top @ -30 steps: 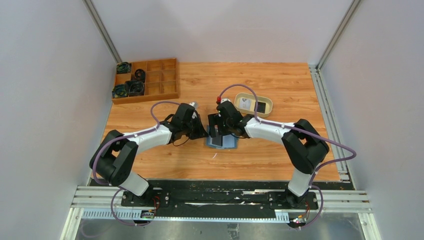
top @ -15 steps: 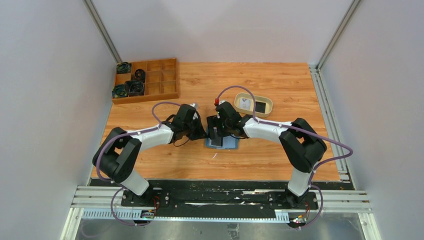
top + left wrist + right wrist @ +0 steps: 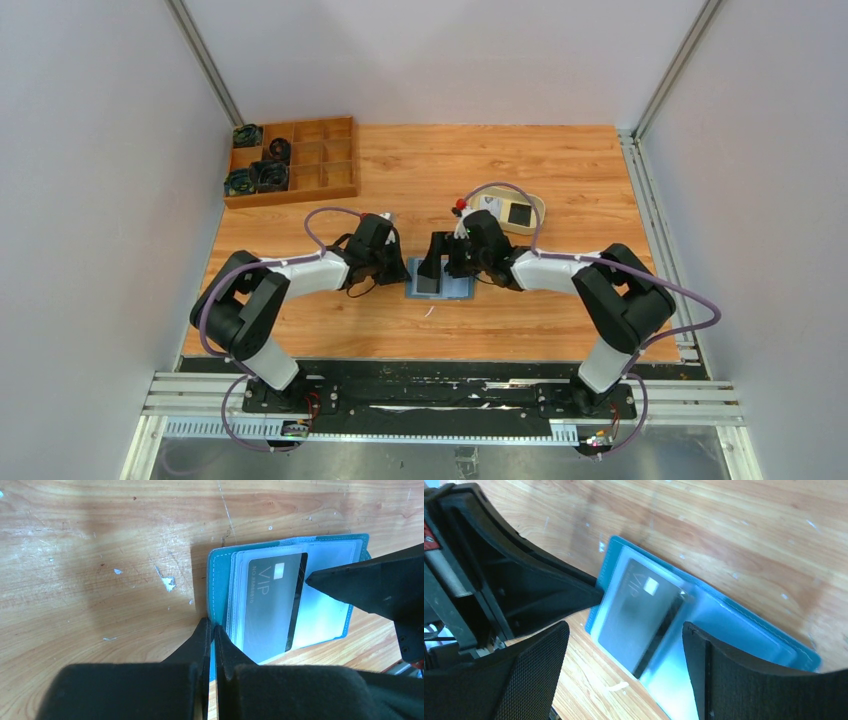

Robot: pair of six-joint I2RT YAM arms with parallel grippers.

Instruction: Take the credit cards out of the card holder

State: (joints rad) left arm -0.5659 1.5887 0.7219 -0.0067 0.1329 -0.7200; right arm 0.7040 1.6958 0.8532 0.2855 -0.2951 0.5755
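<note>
The teal card holder (image 3: 456,290) lies open on the wooden table between both arms. A grey credit card marked VIP (image 3: 270,605) sits inside its clear sleeves, also visible as the grey card (image 3: 639,615) in the right wrist view. My left gripper (image 3: 213,626) is shut on the left edge of the holder's teal cover (image 3: 219,585). My right gripper (image 3: 625,627) stands open just above the holder (image 3: 744,630), one finger on each side of the card, and one fingertip (image 3: 309,578) reaches the card's dark stripe.
A cream oval tray (image 3: 541,204) behind the right arm holds a white card (image 3: 489,207) and a black card (image 3: 520,214). A wooden compartment box (image 3: 310,160) with dark small parts stands at the back left.
The right arm has turned, so its open gripper now lies flatter over the holder. The left gripper stays shut on the holder's edge; the holder has shifted slightly.
</note>
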